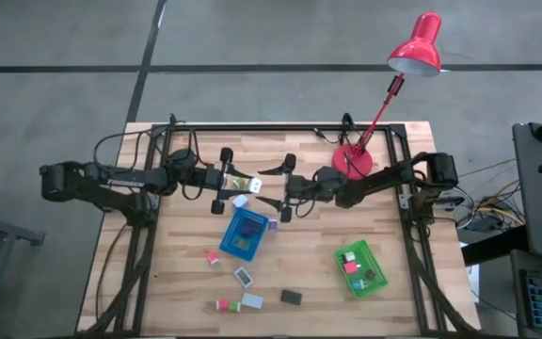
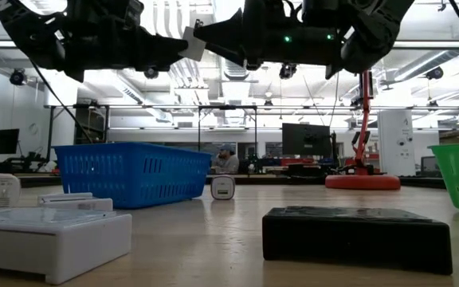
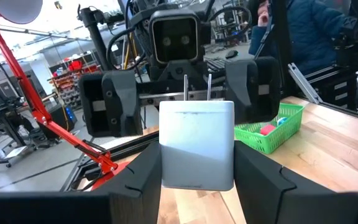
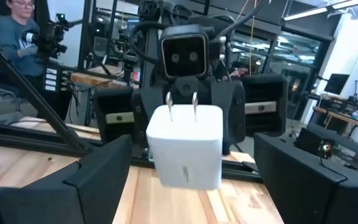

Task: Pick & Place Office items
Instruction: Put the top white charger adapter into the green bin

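Note:
My left gripper (image 3: 197,177) reaches in from the table's left and is shut on a white plug-in charger block (image 3: 196,144) with two metal prongs. It holds the block in the air over the table's middle (image 1: 243,182). My right gripper (image 4: 191,171) faces it from the right, level and open. Its fingers (image 1: 269,171) stand apart on either side of the block (image 4: 185,146) without touching. Other small office items lie on the wood near the blue tray (image 1: 244,234): a light blue one (image 1: 241,201), white ones (image 1: 250,301) and a black one (image 1: 291,297). My left gripper pinches the charger block by its two opposite side faces (image 3: 166,168) between both fingers (image 3: 135,183). The fingers come in level from the table's left. The block is lifted clear of the table, and its prongs (image 3: 196,87) point up.
A green tray (image 1: 360,268) at the right holds red and black items. The red desk lamp's base (image 1: 351,160) stands just behind my right arm. In the low view a black box (image 2: 357,235) and a white box (image 2: 46,235) lie close by. People are in the room beyond.

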Robot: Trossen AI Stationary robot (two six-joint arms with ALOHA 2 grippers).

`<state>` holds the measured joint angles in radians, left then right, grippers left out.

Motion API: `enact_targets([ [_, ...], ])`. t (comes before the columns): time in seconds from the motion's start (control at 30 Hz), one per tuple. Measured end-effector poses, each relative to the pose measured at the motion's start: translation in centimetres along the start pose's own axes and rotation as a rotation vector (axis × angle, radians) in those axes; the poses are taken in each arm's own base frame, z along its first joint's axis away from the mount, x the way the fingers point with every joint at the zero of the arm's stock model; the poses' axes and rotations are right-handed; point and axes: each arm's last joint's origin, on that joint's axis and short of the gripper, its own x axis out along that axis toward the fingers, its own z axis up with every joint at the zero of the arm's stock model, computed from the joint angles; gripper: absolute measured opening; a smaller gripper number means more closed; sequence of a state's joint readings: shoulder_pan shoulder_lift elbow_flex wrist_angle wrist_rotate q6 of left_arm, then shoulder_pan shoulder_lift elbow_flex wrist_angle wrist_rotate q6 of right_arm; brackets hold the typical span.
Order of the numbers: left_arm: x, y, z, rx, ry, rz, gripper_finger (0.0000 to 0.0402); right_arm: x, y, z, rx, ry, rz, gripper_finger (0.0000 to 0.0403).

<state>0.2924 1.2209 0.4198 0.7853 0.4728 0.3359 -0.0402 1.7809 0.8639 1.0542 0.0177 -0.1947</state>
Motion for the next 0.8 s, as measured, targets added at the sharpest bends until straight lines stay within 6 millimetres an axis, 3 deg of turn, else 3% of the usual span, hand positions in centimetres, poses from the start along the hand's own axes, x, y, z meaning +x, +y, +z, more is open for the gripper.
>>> enact_targets([
  [0.8, -0.11, -0.11, -0.21, 0.003, 0.002, 0.001, 0.0156, 0.50, 0.06, 0.27, 0.012, -0.006, 0.001, 0.0324],
])
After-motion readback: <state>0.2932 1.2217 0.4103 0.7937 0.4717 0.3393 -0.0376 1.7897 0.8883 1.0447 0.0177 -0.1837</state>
